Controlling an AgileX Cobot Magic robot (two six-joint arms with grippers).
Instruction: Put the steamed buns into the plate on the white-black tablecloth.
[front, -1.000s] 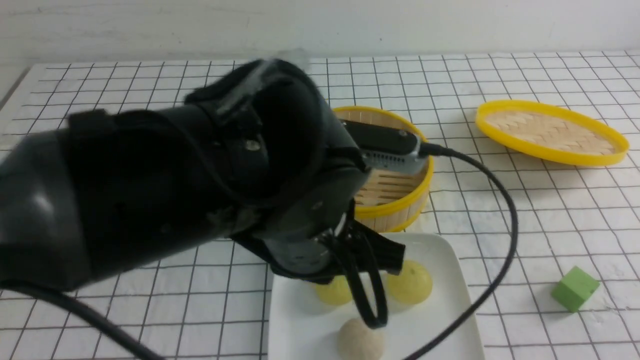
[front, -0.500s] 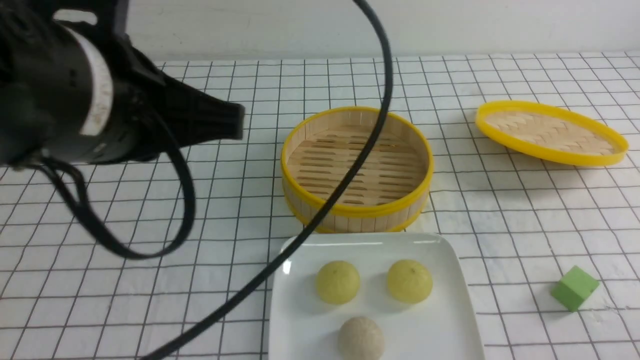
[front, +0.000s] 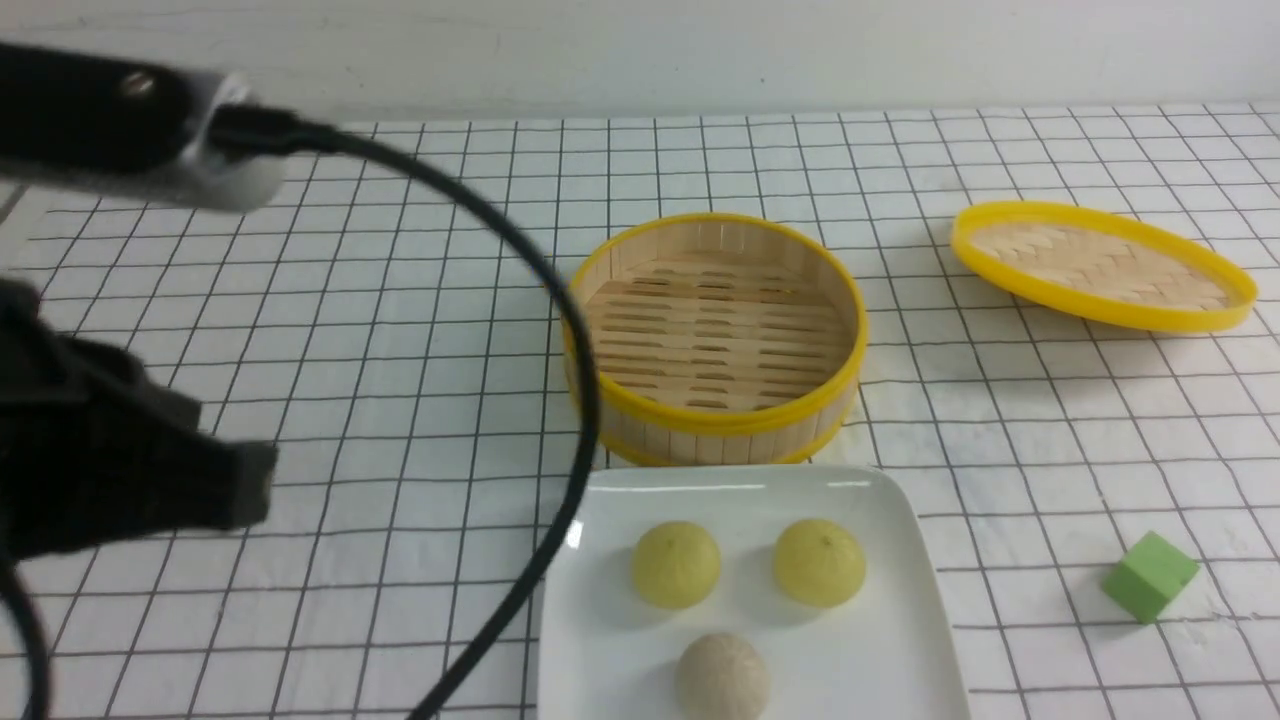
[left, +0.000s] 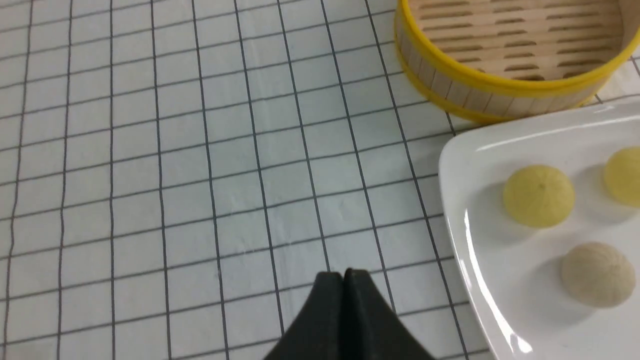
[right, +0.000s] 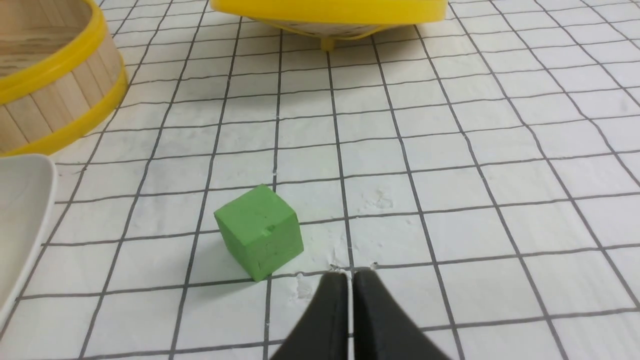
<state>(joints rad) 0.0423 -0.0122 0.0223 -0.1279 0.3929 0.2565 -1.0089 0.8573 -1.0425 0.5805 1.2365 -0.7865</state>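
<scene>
Withdrawn leftward, clenched left pincer (left: 343, 274) hovers over white-black tablecloth (front: 400, 330); right pincer (right: 350, 274) near-clenched.

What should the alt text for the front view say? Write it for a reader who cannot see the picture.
Three steamed buns, two pale yellow-green and one beige, sit on a white plate on a white-black tablecloth. Behind the plate stands an empty bamboo steamer basket, with its yellow-rimmed lid lying off to the right and a green cube nearer. A blurred black robot arm and cable fill the left side.
</scene>
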